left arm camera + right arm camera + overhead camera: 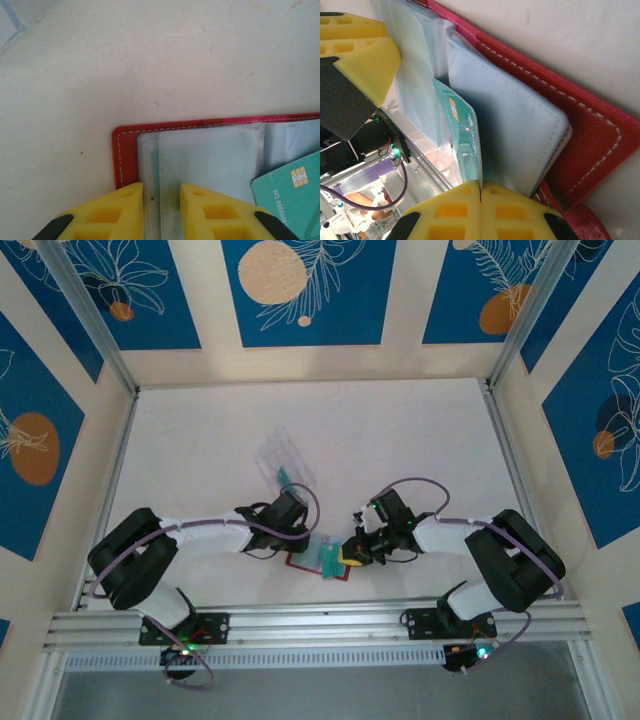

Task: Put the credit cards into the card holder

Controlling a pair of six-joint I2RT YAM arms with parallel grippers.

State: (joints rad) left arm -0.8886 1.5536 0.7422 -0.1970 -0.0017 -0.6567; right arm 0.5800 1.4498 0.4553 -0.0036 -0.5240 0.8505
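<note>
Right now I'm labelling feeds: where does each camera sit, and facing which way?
Top external: above and behind the bases, looking down on the table; both arms, left gripper, right gripper.
Left wrist: looks down past its yellow fingers at the open card holder.
Right wrist: looks along its shut fingers, pinching a credit card.
Shared by both wrist views: card holder, credit card.
</note>
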